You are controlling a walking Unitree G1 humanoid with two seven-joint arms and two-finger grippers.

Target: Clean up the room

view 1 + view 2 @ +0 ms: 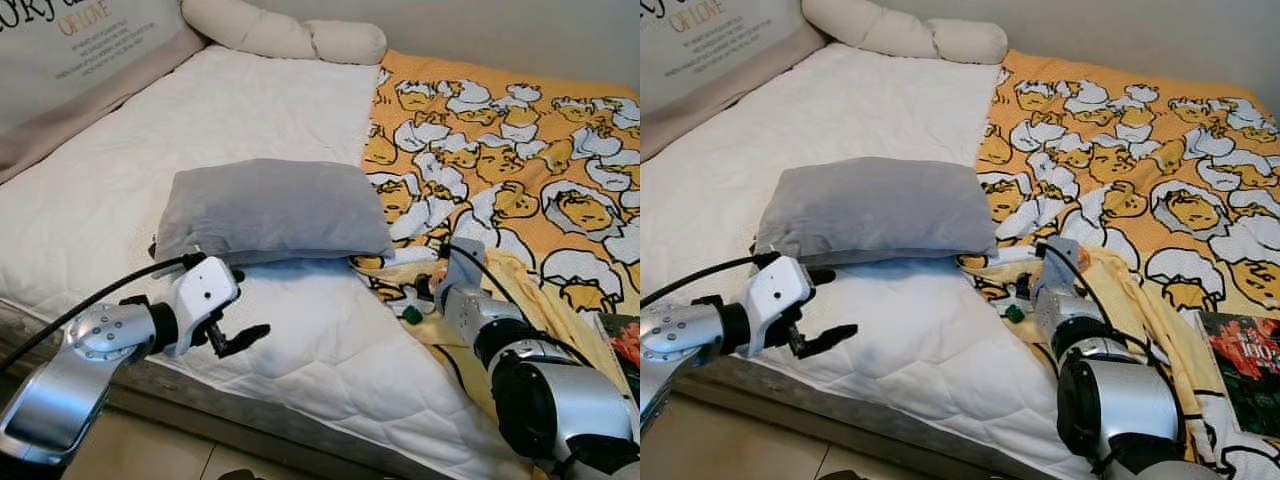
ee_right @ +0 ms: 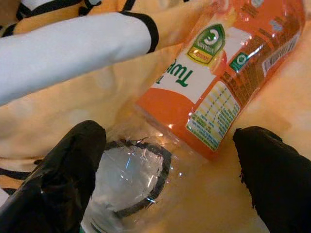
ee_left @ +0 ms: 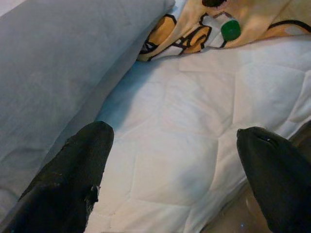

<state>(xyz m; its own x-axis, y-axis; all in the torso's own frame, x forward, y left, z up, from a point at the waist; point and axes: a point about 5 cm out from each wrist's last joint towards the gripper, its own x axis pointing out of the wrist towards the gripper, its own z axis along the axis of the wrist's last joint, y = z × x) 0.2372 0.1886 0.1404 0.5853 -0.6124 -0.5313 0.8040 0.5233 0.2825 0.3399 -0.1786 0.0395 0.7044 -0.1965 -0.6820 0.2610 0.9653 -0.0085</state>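
Right, in the left eye view I take the grey pillow (image 1: pixel 270 210) as my landmark; it lies on the white mattress (image 1: pixel 150 150) of the bed. My left pincer (image 1: pixel 235 335) hangs just in front of the pillow's near edge, over the mattress. My right arm reaches in beside the pillow's right corner, where the yellow cartoon blanket (image 1: pixel 500 160) bunches up. A small green cap (image 1: pixel 411 316) peeks from the folds there.

In the right eye view the layout is the same; a book (image 1: pixel 1245 372) lies on the blanket, well to the right of the pillow.

In the left wrist view the left pincer's fingers (image 3: pixel 73 179) stand wide apart, holding nothing, with the pillow's side just beside one of them.

In the right wrist view the right pincer (image 2: pixel 167 179) has its fingers spread, one on each side of a plastic bottle (image 2: pixel 194 111) lying on its side in the blanket beside the pillow's right corner. I cannot tell whether the fingers touch it. It has an orange label and a clear body.

I judge it empty, so light, thin-walled and slick, apt to crumple or squirt out. I would close gently across the labelled middle, square to its length.
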